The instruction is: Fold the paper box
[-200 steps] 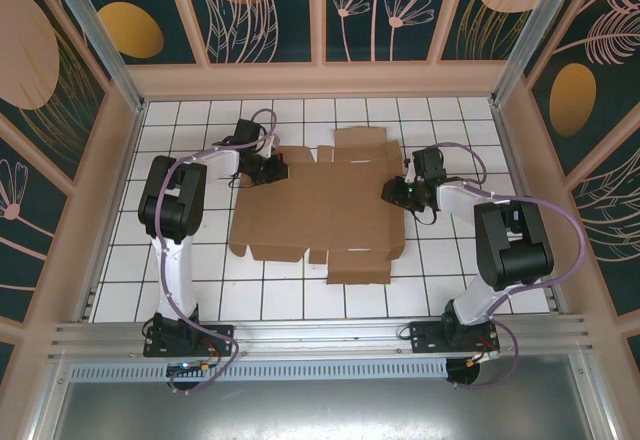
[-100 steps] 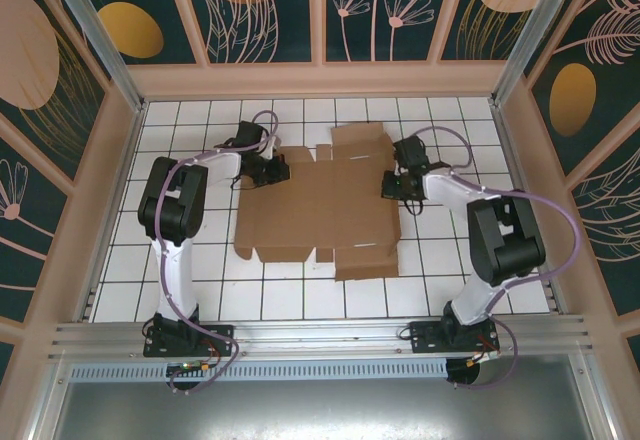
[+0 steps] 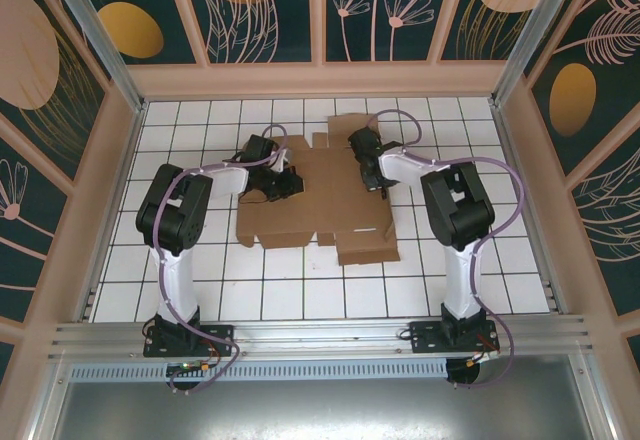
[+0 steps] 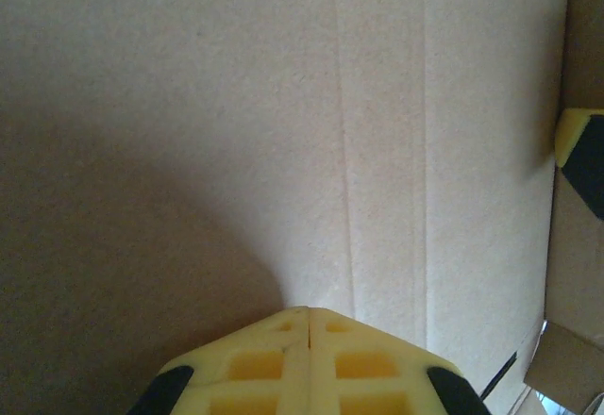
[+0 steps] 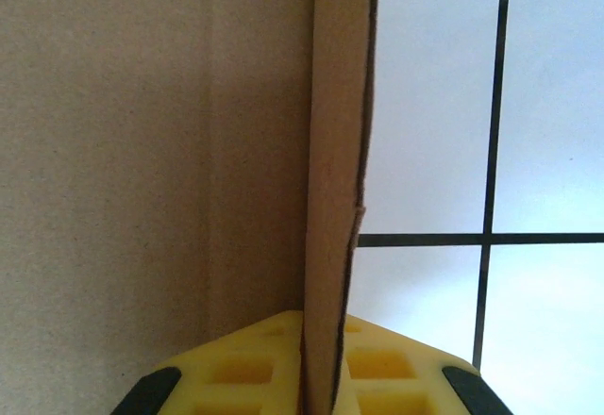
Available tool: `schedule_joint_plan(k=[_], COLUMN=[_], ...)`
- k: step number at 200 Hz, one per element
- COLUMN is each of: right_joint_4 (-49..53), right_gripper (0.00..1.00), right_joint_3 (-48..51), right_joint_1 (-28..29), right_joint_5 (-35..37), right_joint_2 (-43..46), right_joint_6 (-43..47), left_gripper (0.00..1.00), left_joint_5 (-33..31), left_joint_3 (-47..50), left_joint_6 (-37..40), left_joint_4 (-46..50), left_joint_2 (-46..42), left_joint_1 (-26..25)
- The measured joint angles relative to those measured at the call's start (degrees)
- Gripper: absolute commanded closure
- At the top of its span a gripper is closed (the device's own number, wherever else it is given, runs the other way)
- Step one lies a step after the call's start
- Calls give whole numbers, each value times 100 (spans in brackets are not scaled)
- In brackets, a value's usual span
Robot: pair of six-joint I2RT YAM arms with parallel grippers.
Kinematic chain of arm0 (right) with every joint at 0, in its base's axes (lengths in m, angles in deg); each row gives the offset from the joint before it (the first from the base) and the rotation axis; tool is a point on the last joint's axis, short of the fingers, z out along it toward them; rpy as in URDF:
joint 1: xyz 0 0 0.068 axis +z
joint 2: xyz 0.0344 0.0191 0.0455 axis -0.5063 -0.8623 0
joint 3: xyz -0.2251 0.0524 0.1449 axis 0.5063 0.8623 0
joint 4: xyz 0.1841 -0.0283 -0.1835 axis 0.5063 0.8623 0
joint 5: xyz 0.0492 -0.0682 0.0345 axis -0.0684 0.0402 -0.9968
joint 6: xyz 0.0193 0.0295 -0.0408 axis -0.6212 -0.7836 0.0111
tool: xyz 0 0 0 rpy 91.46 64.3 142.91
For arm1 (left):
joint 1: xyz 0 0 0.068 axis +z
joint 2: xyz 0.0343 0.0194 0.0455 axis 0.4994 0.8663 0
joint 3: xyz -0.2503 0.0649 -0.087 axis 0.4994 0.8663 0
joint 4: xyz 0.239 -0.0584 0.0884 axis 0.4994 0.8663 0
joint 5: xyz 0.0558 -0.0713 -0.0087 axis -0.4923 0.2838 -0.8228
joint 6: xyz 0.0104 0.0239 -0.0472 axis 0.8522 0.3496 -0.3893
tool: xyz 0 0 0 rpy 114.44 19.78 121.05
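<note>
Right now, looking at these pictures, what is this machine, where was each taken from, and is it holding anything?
Two robot arms, the left arm and the right arm, stand bolted at the near edge of a white tiled table. The wide picture looks down from above and behind them; the two close-ups come from cameras on their wrists. A brown paper box, mostly a flat cut sheet, lies on the table. The right end effector pinches a raised flap by its edge. The left end effector is shut, holding nothing, over the flat sheet.
</note>
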Motion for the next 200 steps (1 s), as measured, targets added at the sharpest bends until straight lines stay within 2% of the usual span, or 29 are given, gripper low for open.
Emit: schedule_joint_plan(k=[36, 75, 114, 125, 145, 178, 200], right_joint_4=[44, 70, -98, -219, -446, -1290, -1805], right_gripper=[92, 92, 95, 93, 87, 67, 56], right_joint_3=[-190, -479, -352, -208, 181, 1075, 1620], right_joint_1=[216, 636, 638, 553, 170, -1237, -1867], right_joint_5=[474, 1471, 1355, 1049, 35, -2240, -3305], right_joint_2=[-162, -723, -608, -424, 140, 1283, 1580], right_joint_6=[122, 219, 280, 293, 195, -289, -514], left_gripper=[100, 100, 100, 100, 100, 100, 100], left_joint_5=[149, 269, 262, 245, 223, 199, 201], left_joint_3=[162, 175, 175, 175, 175, 175, 175], left_joint_6=[-208, -321, -326, -323, -321, -321, -321], left_joint_4=[-262, -417, -452, -450, -448, -442, -435], left_joint_2=[2, 2, 2, 2, 2, 17, 66], left_joint_1=[0, -2, -2, -2, -2, -2, -2])
